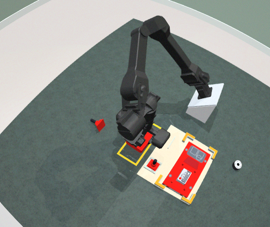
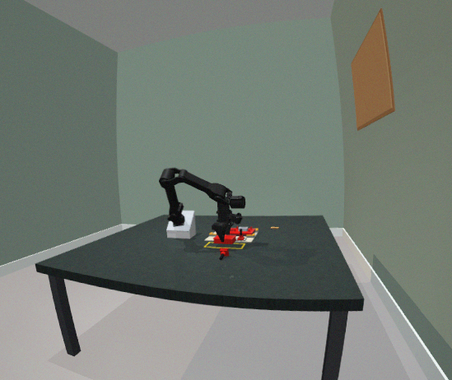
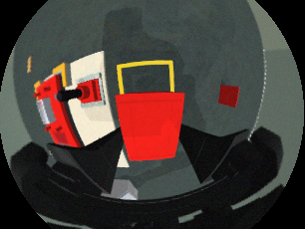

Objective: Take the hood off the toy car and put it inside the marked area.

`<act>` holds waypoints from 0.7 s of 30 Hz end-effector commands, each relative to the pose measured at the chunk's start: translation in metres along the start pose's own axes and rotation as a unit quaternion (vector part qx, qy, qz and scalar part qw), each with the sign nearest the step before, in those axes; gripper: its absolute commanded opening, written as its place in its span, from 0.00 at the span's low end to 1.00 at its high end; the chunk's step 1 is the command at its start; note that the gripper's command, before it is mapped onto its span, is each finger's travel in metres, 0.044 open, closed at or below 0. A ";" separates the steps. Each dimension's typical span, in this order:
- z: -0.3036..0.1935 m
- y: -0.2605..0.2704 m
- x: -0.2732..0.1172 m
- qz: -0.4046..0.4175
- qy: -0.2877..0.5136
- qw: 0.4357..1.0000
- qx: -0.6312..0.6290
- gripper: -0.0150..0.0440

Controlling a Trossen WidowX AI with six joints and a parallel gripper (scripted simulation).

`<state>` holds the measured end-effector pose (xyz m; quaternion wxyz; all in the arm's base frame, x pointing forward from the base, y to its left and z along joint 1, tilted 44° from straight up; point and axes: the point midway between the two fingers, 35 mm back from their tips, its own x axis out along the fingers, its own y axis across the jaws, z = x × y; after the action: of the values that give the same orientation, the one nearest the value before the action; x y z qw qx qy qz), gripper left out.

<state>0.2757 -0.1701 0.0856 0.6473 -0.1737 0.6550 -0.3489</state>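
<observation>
No writing is legible; the tool (image 3: 151, 161) grips the red hood (image 3: 151, 125) over the dark desk (image 2: 145, 267), green walls around.

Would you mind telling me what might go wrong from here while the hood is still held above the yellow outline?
1. The hand is shut on the red hood, which sits over the near edge of the yellow marked area; released now, it may land across the line.
2. The cream base plate and its small red block with a peg lie close beside the area, so drifting sideways could knock them.
</observation>
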 end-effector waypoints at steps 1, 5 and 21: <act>-0.002 0.000 0.003 -0.003 0.002 1.000 -0.005 0.25; -0.002 0.000 0.005 -0.003 0.002 1.000 -0.005 0.25; -0.002 0.000 0.013 -0.003 0.002 1.000 -0.005 0.25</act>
<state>0.2749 -0.1772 0.0787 0.6473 -0.1745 0.6545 -0.3496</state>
